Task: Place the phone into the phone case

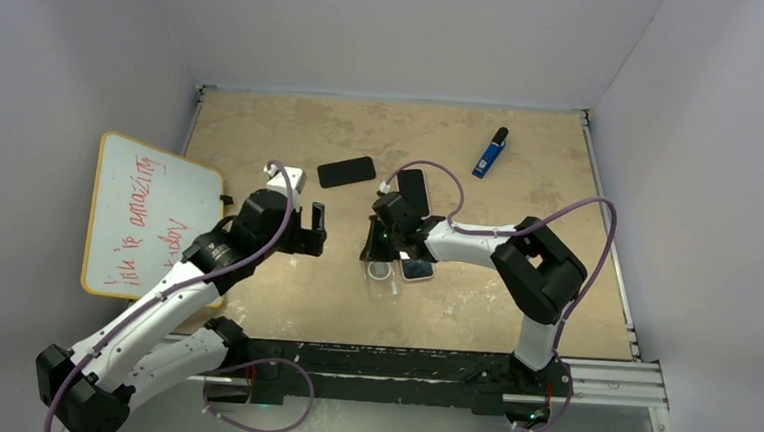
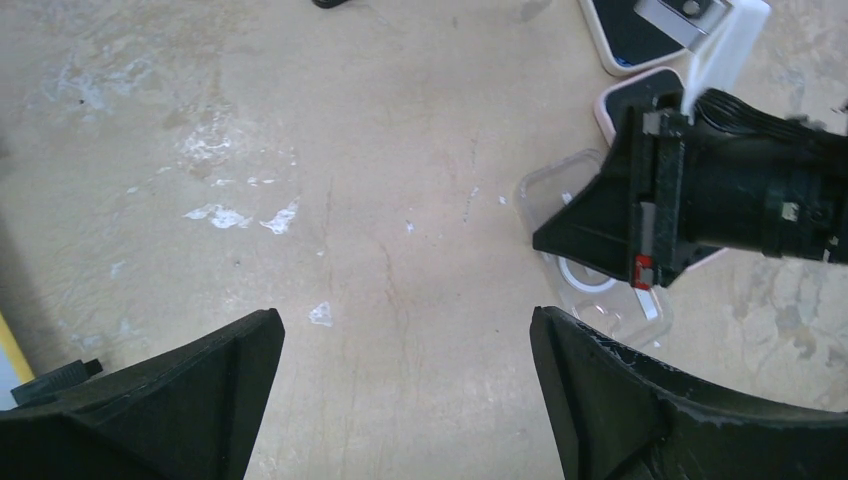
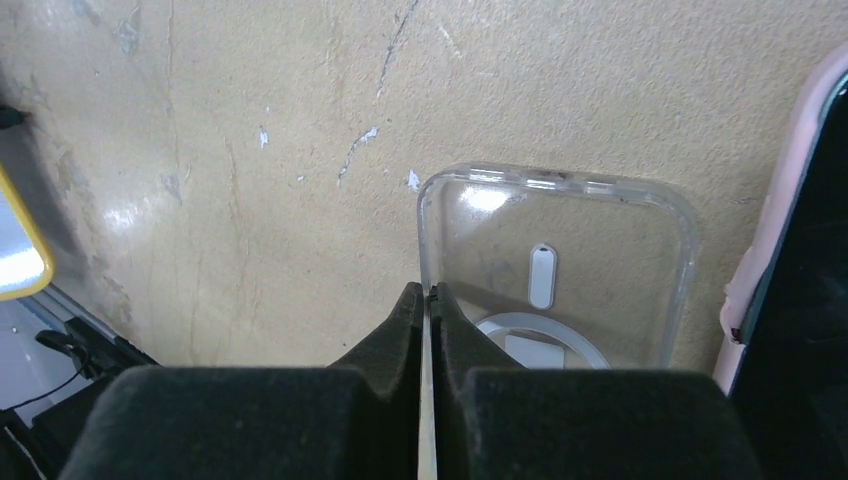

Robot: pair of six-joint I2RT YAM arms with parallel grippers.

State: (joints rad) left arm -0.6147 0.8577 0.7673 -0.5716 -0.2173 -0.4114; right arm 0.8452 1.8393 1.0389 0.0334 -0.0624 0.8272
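The clear plastic phone case is pinched at its wall by the right tool, likely for steadying, while the left tool is spread.

This looks like a robotics lab test cell, not a lived-in room. A scuffed tan table is boxed in on three sides by plain pale walls. An aluminium rail runs along the near edge, where the left arm and right arm are mounted. Purple cables loop off both arms, and a whiteboard scrawled in red marker sits at the left side
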